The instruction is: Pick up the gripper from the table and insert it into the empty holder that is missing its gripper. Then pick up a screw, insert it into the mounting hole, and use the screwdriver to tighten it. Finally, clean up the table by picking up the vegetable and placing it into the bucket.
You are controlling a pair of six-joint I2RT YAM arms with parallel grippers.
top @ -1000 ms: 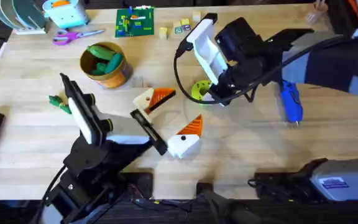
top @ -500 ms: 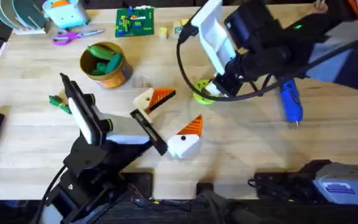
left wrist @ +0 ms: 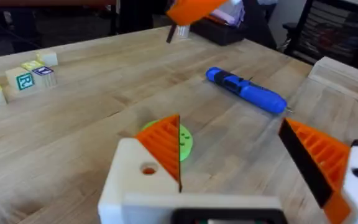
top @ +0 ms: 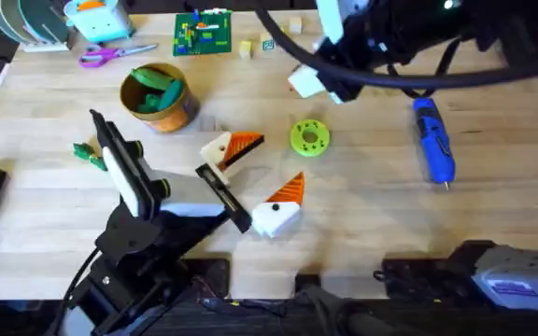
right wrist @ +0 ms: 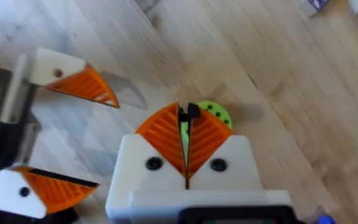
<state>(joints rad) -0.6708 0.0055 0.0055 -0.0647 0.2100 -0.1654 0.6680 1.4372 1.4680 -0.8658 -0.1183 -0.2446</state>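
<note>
The vegetable (top: 84,151) lies on the table (top: 362,224) left of the bucket (top: 157,98), not yet cleared away. The left gripper (top: 278,161), jaws apart, carries the gripper (top: 244,143) seated in the holder (top: 217,149). To the right the screwdriver (top: 434,142) lies untouched, and the right gripper (right wrist: 186,115) has its jaws together on a small dark piece (right wrist: 193,111), probably the screw, so fastening remains.

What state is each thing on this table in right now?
Left gripper: jaws open.
Right gripper: jaws shut on small black bit.
Screwdriver: lying flat, untouched.
Vegetable: lying on table, outside bucket.
Bucket: upright, green pieces inside.
Green disc: flat on table.
</note>
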